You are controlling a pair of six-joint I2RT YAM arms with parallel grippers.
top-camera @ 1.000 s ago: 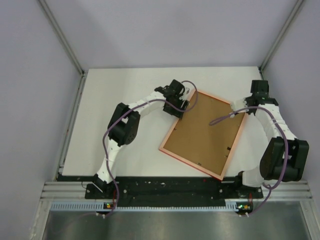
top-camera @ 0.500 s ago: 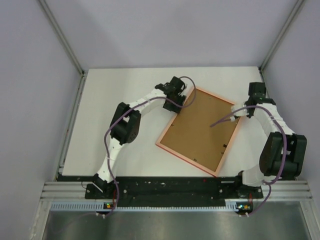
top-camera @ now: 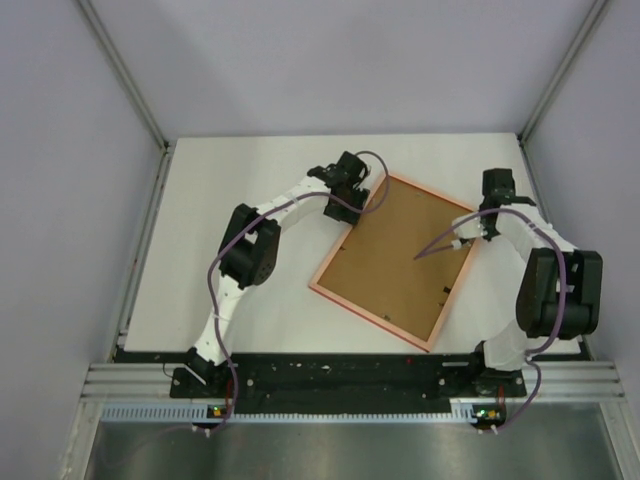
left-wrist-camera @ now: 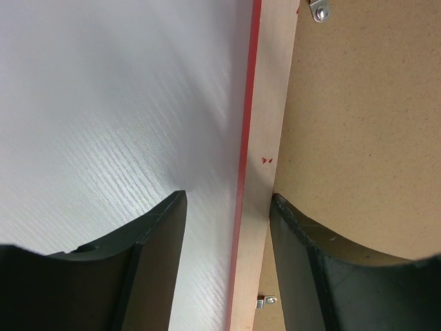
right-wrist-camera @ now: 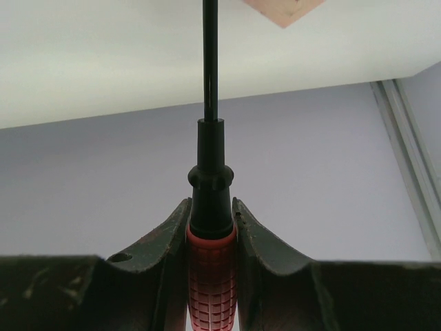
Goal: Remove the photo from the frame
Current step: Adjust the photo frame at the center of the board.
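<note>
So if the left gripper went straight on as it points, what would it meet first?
Probably the side rail of the frame, which lies between the open fingers of the left gripper; depth is unclear.

Open tabletop (top-camera: 200,190) left of frame (top-camera: 385,272), walls (top-camera: 70,200) close around

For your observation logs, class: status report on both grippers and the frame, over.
Left gripper open, astride frame rim. Right gripper shut on screwdriver. Frame face down, photo hidden; backing board, metal tabs in the way.
</note>
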